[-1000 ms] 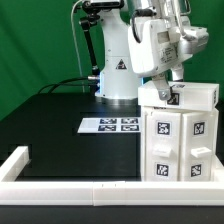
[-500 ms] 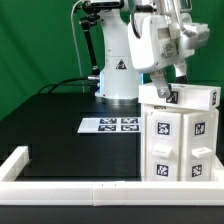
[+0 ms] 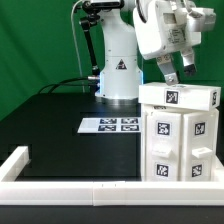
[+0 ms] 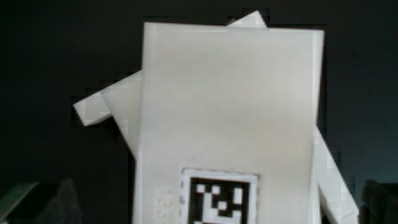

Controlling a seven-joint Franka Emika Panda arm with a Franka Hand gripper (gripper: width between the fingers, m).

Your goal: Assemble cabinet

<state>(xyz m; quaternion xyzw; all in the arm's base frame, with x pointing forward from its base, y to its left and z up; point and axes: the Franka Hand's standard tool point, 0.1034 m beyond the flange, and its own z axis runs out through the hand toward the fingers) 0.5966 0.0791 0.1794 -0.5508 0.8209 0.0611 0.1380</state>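
The white cabinet (image 3: 180, 140) stands on the black table at the exterior view's right, its front faces bearing several black-and-white tags. A flat white panel (image 3: 180, 96) with a tag lies on top of it. My gripper (image 3: 176, 72) hangs just above that panel, open and empty, clear of it. In the wrist view the same panel (image 4: 222, 100) fills the middle, its tag (image 4: 221, 198) near the edge. My dark fingertips (image 4: 39, 203) show dimly, spread to either side of the panel.
The marker board (image 3: 110, 125) lies flat in the middle of the table. A long white border rail (image 3: 60, 186) runs along the near edge and bends at the left. The arm's white base (image 3: 116, 72) stands behind, before a green backdrop.
My gripper has risen off the cabinet's top panel, where it sat low a second ago. The panel stays in place on the cabinet.
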